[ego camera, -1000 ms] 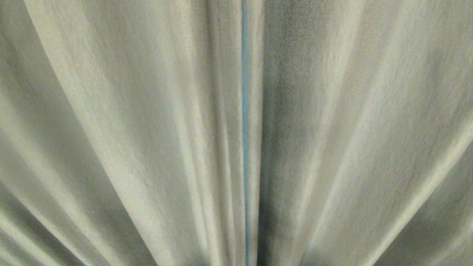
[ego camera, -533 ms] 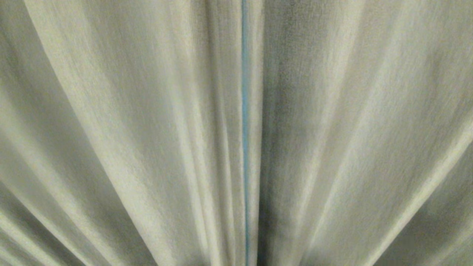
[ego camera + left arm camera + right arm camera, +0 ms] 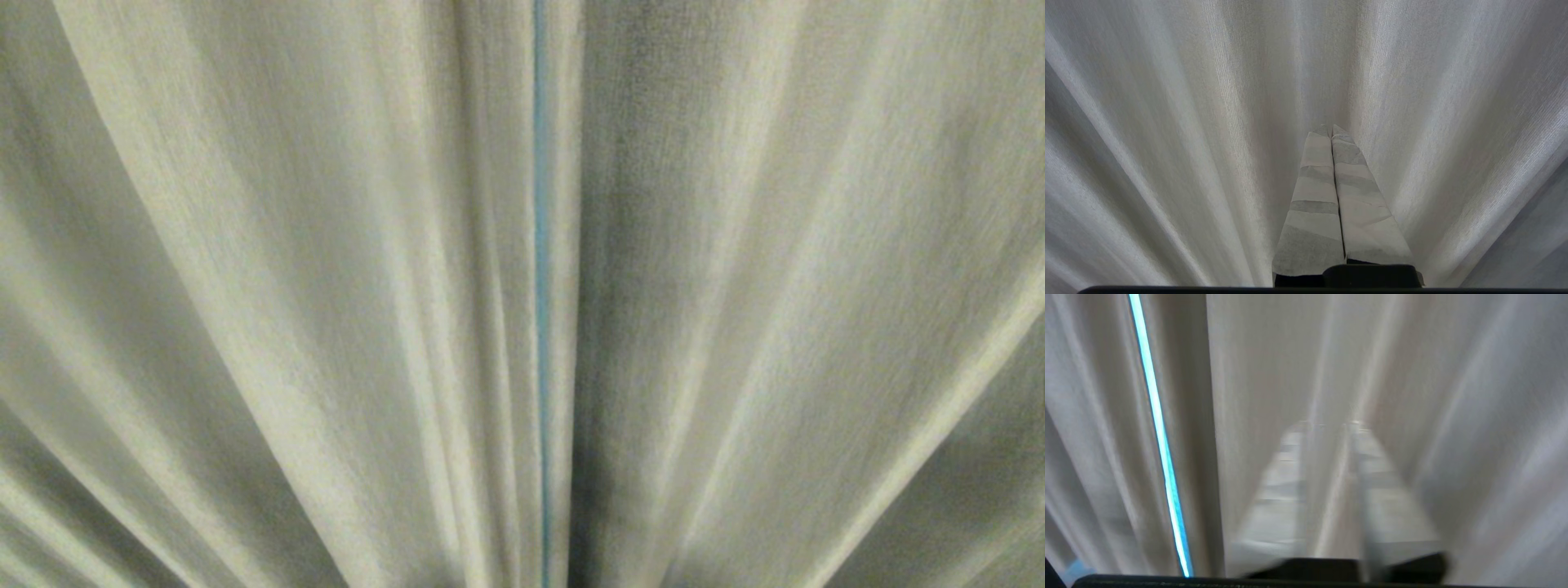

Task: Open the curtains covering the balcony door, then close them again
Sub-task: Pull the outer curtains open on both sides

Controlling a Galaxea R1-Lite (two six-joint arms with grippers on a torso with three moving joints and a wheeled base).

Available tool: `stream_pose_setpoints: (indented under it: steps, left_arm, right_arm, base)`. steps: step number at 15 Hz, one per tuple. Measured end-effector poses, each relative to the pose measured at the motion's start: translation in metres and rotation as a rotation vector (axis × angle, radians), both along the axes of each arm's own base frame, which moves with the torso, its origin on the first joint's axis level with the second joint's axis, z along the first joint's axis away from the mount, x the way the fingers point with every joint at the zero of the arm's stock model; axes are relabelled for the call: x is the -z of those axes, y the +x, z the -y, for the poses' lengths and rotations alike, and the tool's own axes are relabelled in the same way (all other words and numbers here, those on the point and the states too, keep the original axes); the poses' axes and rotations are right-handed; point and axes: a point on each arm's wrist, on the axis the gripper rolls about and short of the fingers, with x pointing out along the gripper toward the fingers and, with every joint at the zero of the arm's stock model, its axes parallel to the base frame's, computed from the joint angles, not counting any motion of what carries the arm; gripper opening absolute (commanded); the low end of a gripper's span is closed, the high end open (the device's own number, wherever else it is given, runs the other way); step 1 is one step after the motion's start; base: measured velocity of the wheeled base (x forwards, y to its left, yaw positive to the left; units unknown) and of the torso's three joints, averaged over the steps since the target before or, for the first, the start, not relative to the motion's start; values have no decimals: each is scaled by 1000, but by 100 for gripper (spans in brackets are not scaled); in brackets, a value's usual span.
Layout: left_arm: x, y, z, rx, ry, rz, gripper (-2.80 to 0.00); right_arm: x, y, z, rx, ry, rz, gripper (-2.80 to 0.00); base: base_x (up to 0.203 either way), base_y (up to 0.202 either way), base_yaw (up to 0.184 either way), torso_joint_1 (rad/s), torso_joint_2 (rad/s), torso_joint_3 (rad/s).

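Curtains point(image 3: 326, 294), thin central gap point(image 3: 540, 294)

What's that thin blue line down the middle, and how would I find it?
The cream curtains fill the whole head view in long pleats. Look where the two panels meet, near the centre: a narrow gap runs straight from top to bottom there. It is the only bright blue streak; every other line is a soft cream fold or grey shadow.

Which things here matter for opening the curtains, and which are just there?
Part of the job:
- curtains, drawn shut, only a thin bright slit where the two panels meet
- right gripper, fingers apart, aimed at the fabric beside the slit
- left gripper, fingers together, facing the fabric

Just there:
- nothing else shows; fabric fills every view
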Motion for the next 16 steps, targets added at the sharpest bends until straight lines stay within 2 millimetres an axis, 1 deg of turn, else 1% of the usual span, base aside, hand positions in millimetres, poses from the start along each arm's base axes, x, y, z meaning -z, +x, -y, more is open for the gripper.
stream_pose_setpoints:
  steps: [4,6,9,13,16]
  left_arm:
    - [0,0,0,0,0,0,-280]
    - [0,0,0,0,0,0,-280]
    - [0,0,0,0,0,0,-280]
    - [0,0,0,0,0,0,-280]
    - [0,0,0,0,0,0,-280]
  right_arm:
    - [-21,12,0,-6,-2,-6,0]
    - [-31,21,0,-7,-3,-1,0]
    - [-46,41,0,-6,-3,0,0]
    - [-66,78,0,-1,-29,-58,0]
    - [-80,113,0,7,-50,-60,0]
  base:
    - [0,0,0,0,0,0]
    - [0,0,0,0,0,0]
    - [0,0,0,0,0,0]
    - [0,0,0,0,0,0]
    - [0,0,0,0,0,0]
